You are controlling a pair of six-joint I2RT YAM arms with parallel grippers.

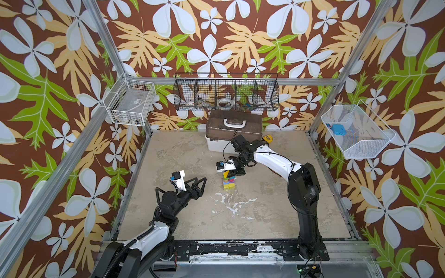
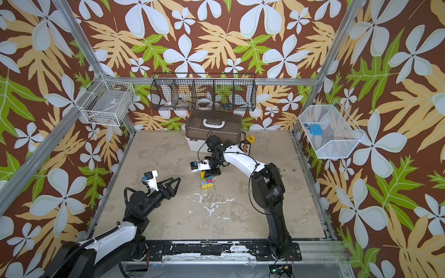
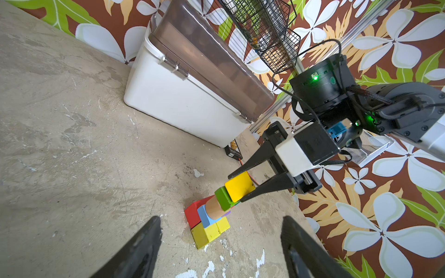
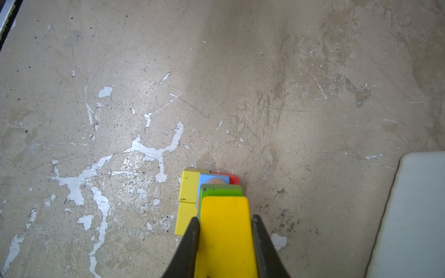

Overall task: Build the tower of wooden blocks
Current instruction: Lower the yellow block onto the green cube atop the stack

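Right pincer [image 4: 225,219] clamps yellow block [image 3: 239,186], green block [image 3: 224,198] just beneath; set it flat, release only when seated. Left pincer [image 1: 203,186] released, apart.

Robot test cell, aluminium frame [image 1: 308,81], floral-print walls [image 1: 216,36], wire baskets [image 1: 226,92], scuffed tabletop [image 1: 191,213]

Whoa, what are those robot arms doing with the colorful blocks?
They're building a block tower. The right gripper is pinching a yellow block at the very top, right against the green block. The left gripper is open and empty, off to the tower's side.
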